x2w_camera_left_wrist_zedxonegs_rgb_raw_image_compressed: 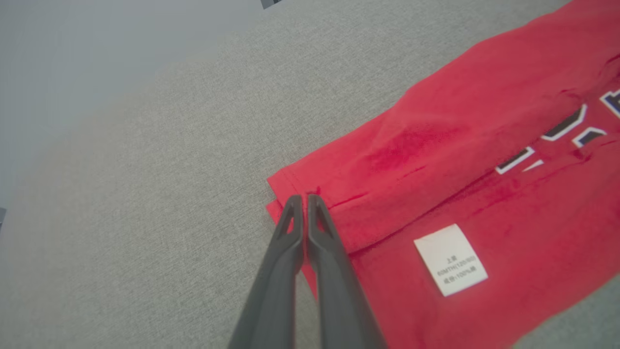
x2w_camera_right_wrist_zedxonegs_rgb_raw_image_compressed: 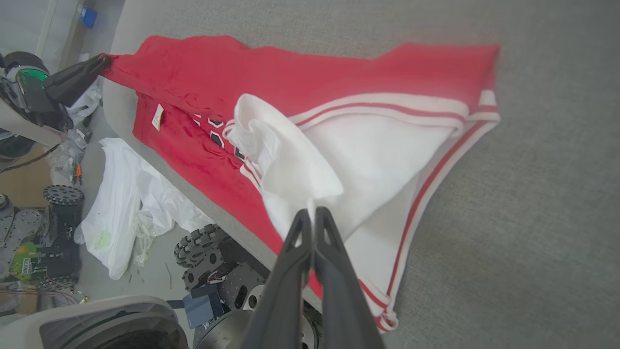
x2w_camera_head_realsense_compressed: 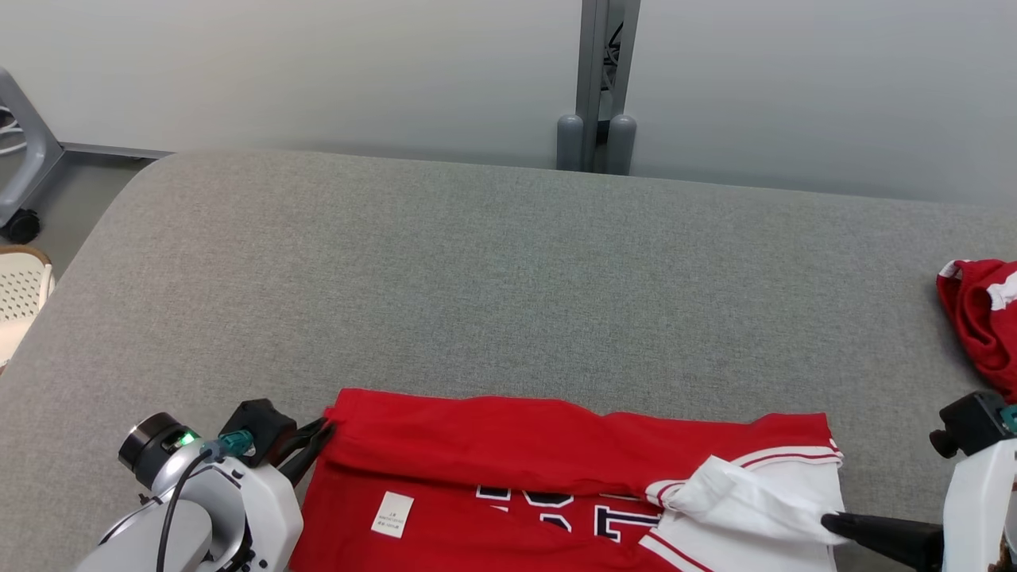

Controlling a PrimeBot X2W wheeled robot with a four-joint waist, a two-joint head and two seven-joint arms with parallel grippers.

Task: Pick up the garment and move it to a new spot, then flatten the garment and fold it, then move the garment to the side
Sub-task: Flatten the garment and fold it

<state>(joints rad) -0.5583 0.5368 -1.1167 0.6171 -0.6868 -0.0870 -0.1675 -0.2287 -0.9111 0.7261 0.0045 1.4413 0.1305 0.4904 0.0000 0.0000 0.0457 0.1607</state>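
Note:
The garment (x2w_camera_head_realsense_compressed: 508,445) is a red shirt with white sleeves, dark lettering and a white label (x2w_camera_head_realsense_compressed: 392,514). It lies along the near edge of the grey table (x2w_camera_head_realsense_compressed: 477,270), with its far part folded over toward me. My left gripper (x2w_camera_head_realsense_compressed: 324,429) is shut on the garment's left corner (x2w_camera_left_wrist_zedxonegs_rgb_raw_image_compressed: 290,186). At the right, my right gripper (x2w_camera_head_realsense_compressed: 826,522) is shut on the white sleeve (x2w_camera_right_wrist_zedxonegs_rgb_raw_image_compressed: 290,169), which is bunched and folded over the body. The garment's near part lies just inside the table edge in the right wrist view.
A second red and white garment (x2w_camera_head_realsense_compressed: 981,318) lies at the table's right edge. A grey post (x2w_camera_head_realsense_compressed: 597,87) stands behind the table. A white basket (x2w_camera_head_realsense_compressed: 20,298) sits at far left. White plastic bags (x2w_camera_right_wrist_zedxonegs_rgb_raw_image_compressed: 121,203) and wheeled robot parts (x2w_camera_right_wrist_zedxonegs_rgb_raw_image_compressed: 203,245) lie on the floor below.

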